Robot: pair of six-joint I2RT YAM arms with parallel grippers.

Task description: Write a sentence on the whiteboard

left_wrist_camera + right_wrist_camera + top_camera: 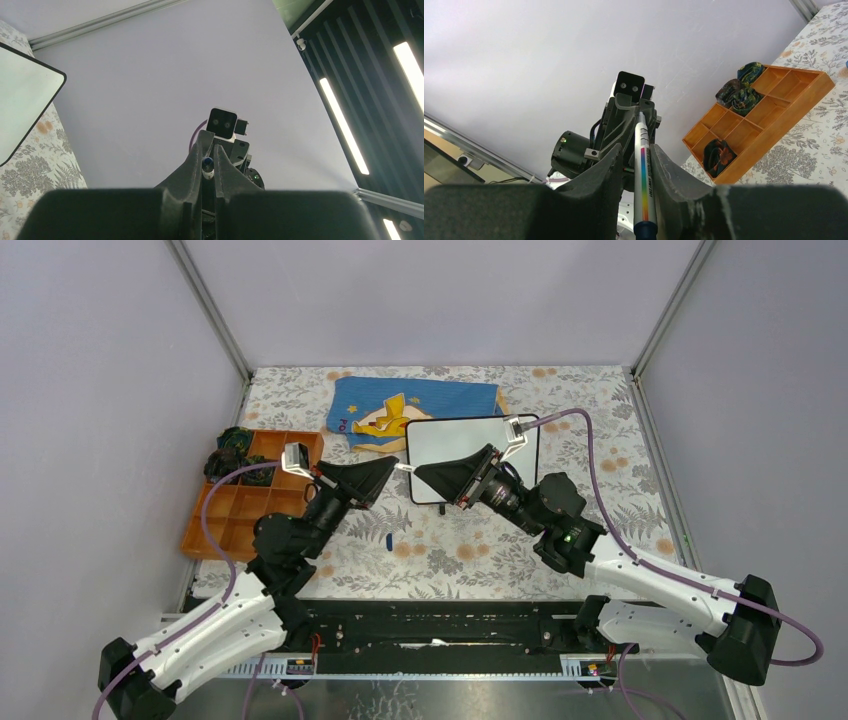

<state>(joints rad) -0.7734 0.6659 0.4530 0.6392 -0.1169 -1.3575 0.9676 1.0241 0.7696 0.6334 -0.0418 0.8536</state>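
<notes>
Centrally, L gripper (392,468) clamps one end of marker (644,170); jaws of R gripper (420,473) flank other end, grip unclear, by whiteboard (450,435) left edge.

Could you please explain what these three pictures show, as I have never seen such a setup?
Two robot arms stand at the table's near edge. The wide picture looks down from above; the other two come from a camera on each wrist. On the table lie a whiteboard, a blue cloth, an orange tray and a small blue piece. The left gripper is shut on a marker. The right gripper flanks the same marker; whether it grips, I cannot tell.
</notes>
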